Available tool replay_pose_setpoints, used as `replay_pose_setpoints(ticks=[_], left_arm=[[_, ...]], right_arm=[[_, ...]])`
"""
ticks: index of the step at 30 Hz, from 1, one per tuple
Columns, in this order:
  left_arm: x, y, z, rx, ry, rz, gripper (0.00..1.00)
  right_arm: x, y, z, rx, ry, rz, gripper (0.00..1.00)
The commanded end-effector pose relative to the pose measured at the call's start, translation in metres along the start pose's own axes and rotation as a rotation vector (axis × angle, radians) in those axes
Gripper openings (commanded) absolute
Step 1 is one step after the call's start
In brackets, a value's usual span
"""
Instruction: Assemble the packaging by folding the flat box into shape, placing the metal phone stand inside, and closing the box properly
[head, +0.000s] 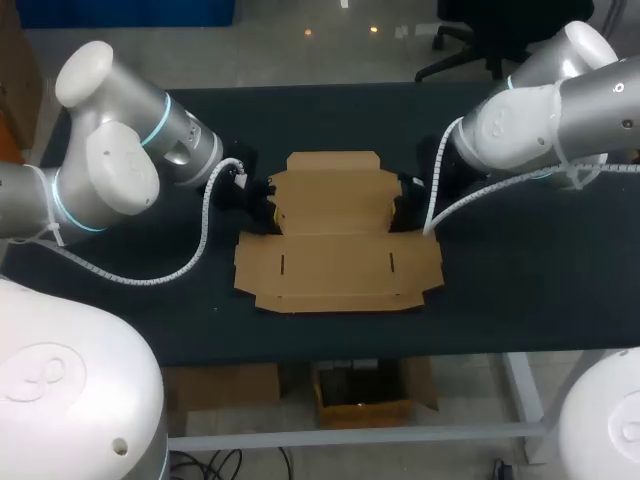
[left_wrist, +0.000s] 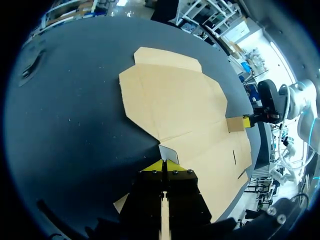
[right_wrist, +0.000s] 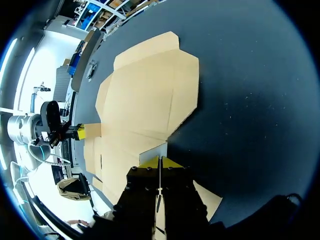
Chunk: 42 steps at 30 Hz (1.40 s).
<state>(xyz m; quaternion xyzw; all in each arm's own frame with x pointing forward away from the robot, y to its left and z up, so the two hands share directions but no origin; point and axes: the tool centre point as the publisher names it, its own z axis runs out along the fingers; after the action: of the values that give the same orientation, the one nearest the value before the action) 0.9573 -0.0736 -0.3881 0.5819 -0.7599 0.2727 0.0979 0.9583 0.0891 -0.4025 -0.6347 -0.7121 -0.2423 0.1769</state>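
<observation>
Head view obscures grips; left hand (left_wrist: 164, 161), right hand (right_wrist: 159, 160) each pinch a flap of the box (head: 335, 240).

Even overhead light; shadows soft, faint.

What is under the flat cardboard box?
The cardboard box lies flat on the black table, which shows all around it. The left gripper and right gripper pinch its side flaps. Anything beneath it is covered.
</observation>
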Motion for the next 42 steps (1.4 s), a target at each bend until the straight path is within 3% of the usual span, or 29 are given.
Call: replay_pose_setpoints(ticks=[1, 25, 42], left_arm=[[0.005, -0.001, 0.002, 0.001, -0.013, -0.003, 0.00], [0.009, -0.008, 0.020, -0.016, -0.041, -0.016, 0.00], [0.016, -0.011, 0.032, -0.028, -0.075, -0.016, 0.00]], right_arm=[[0.004, 0.004, 0.005, 0.010, -0.007, 0.002, 0.00], [0.017, 0.006, 0.018, 0.020, -0.108, 0.035, 0.00], [0.016, 0.010, 0.032, 0.065, -0.139, 0.058, 0.00]])
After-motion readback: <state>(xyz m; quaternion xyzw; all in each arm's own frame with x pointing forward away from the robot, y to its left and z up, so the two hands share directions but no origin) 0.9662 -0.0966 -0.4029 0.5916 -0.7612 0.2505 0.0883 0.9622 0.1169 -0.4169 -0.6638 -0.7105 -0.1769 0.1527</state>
